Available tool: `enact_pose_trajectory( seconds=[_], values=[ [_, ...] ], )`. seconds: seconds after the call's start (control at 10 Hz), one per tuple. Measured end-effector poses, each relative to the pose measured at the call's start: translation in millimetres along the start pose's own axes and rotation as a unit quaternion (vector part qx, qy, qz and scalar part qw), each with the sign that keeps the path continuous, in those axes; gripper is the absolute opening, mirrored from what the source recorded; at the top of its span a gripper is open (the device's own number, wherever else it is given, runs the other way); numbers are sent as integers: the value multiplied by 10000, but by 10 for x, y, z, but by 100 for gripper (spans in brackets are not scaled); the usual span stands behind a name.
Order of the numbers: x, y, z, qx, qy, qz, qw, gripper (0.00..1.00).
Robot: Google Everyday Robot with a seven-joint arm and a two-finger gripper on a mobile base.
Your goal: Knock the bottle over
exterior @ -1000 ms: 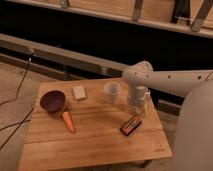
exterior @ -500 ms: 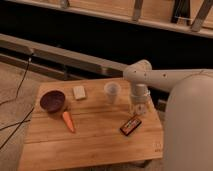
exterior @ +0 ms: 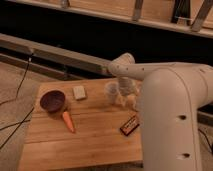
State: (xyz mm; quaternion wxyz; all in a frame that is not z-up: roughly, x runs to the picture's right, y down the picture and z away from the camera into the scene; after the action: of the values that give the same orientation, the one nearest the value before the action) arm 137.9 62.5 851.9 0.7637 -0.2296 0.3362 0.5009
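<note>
Wooden slats make up the table (exterior: 85, 135), which carries a dark bowl (exterior: 52, 100), a carrot (exterior: 68, 121), a cup (exterior: 112, 92) and a snack bar (exterior: 129, 124). Right of the cup, the claw (exterior: 128, 95) hangs low, probably placed to push the bottle (exterior: 126, 99), barely visible behind it; its spread I cannot tell.

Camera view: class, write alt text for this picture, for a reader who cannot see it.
A white robot arm reaches over a wooden table, its gripper down at the far right edge beside a translucent cup, where the bottle is hard to make out. Also on the table: a dark bowl, carrot, sponge and snack bar.
</note>
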Motion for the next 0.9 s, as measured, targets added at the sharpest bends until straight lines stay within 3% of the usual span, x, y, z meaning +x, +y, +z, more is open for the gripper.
enact_pose_trajectory(
  seconds=[0.3,0.6,0.9],
  values=[
    [-220,23,-66,142,-40,-300,9994,65],
    [-194,4,-62,112,100,-231,9996,65],
    [-190,-2,-59,111,102,-212,9997,65]
  ],
)
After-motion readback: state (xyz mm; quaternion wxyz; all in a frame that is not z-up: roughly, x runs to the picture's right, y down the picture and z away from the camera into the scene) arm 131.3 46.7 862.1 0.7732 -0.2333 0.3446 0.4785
